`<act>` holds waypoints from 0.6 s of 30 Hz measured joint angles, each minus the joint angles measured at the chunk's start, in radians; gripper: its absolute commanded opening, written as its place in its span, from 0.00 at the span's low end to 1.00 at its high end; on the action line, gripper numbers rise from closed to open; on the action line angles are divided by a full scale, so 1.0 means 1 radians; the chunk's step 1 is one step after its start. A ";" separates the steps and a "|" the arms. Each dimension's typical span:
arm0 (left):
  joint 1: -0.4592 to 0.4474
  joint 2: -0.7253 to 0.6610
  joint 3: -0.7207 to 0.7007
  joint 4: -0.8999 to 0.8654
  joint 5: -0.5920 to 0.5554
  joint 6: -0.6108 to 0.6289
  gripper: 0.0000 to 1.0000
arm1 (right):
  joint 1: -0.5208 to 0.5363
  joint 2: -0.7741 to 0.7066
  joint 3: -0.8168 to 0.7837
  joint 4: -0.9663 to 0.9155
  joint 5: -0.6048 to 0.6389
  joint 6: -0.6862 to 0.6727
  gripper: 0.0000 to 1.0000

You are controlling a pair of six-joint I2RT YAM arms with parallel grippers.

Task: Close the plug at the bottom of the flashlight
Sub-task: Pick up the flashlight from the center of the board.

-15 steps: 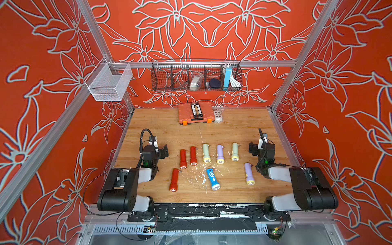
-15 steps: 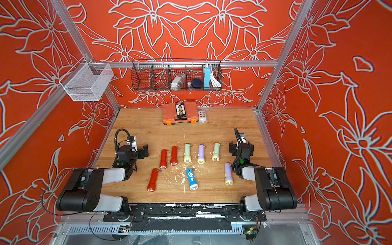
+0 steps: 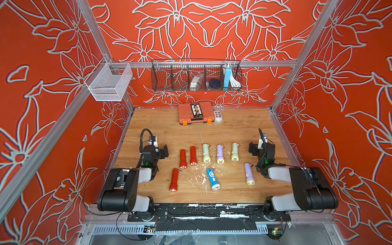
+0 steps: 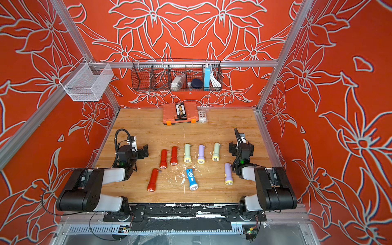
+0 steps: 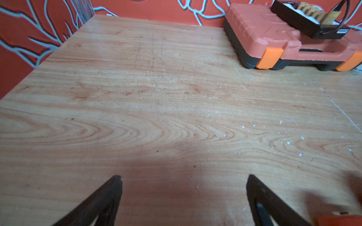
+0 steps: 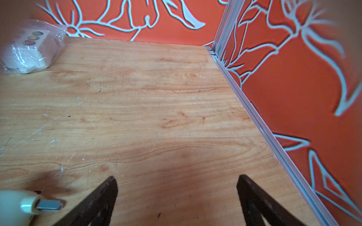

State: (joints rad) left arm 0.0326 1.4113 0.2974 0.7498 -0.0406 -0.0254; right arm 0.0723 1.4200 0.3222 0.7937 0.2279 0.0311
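Note:
Several flashlights lie on the wooden table in both top views: three red (image 3: 183, 159), two pale green (image 3: 205, 153), two purple (image 3: 220, 154) and one blue (image 3: 212, 179). My left gripper (image 3: 162, 151) rests low at the table's left, open and empty, with only bare wood between its fingers (image 5: 109, 195). My right gripper (image 3: 254, 148) sits at the right, also open and empty (image 6: 176, 180). Beside it, the right wrist view shows a pale green flashlight's tail (image 6: 13, 205) with its metal plug (image 6: 49, 204) sticking out. A blurred red flashlight (image 5: 340, 220) edges into the left wrist view.
An orange tool case (image 3: 195, 112) and a plastic-wrapped white box (image 3: 218, 115) stand at the back of the table. A black wire basket (image 3: 196, 76) hangs on the back wall and a white mesh basket (image 3: 109, 82) on the left rail. An aluminium rail (image 6: 274, 140) borders the right edge.

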 measured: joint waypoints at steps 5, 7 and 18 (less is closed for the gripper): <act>0.000 0.000 0.000 0.000 0.000 0.000 0.98 | 0.000 0.000 0.000 0.000 0.000 0.000 0.98; -0.001 -0.001 0.004 -0.009 -0.006 0.000 0.98 | 0.000 0.000 0.000 0.000 0.000 0.000 0.98; -0.046 -0.251 0.287 -0.500 -0.146 -0.160 0.98 | 0.000 -0.306 0.288 -0.461 0.072 0.074 0.98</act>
State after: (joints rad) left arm -0.0132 1.1606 0.5842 0.2497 -0.1864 -0.1856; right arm 0.0727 1.1141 0.6098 0.3328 0.3004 0.1047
